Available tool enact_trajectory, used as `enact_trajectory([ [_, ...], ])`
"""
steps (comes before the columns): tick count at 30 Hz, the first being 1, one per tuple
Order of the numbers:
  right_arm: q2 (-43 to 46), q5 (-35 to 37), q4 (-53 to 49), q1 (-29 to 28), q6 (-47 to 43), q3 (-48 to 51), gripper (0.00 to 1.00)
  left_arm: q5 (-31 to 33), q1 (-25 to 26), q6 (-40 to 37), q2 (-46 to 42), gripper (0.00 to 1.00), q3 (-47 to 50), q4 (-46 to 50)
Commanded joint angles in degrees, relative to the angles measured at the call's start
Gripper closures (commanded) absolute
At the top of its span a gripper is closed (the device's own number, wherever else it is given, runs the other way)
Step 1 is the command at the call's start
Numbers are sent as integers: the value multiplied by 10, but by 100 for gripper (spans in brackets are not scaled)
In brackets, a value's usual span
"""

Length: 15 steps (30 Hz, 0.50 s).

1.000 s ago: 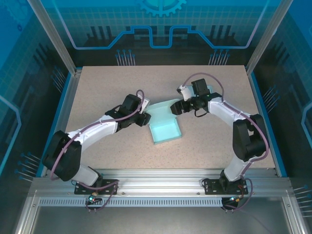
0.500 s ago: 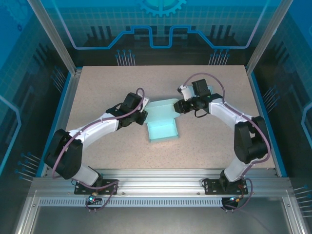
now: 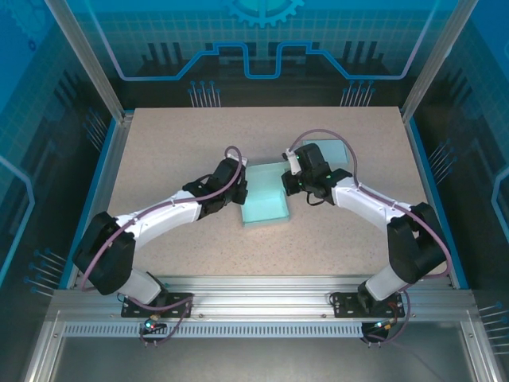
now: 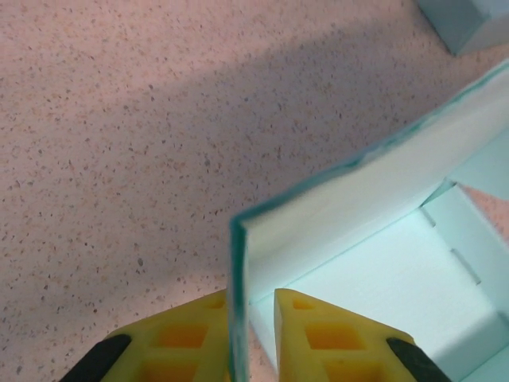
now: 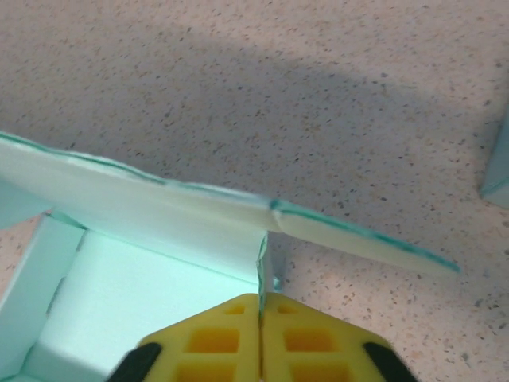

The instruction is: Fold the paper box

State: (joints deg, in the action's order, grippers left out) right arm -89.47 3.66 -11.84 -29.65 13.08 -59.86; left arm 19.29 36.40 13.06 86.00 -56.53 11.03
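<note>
Speckled tabletop — open-topped paper box, left jaws part open around one wall, right jaws on another.

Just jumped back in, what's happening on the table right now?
Both arms are on the paper box in the middle of the table. The left gripper is part open around the box's upright left wall. The right gripper is shut on a thin flap at the right side. The box sits open-topped with its walls raised, so the folding doesn't look finished. A second teal piece lies apart, beyond the right arm.
</note>
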Motion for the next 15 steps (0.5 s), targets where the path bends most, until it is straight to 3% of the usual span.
enact_trajectory([
  [1, 12, 26, 51, -21, 37, 11, 100, 5, 11, 62, -12, 79, -19, -71],
  [15, 16, 123, 125, -101, 83, 58, 100, 12, 42, 232, 0, 76, 47, -187],
])
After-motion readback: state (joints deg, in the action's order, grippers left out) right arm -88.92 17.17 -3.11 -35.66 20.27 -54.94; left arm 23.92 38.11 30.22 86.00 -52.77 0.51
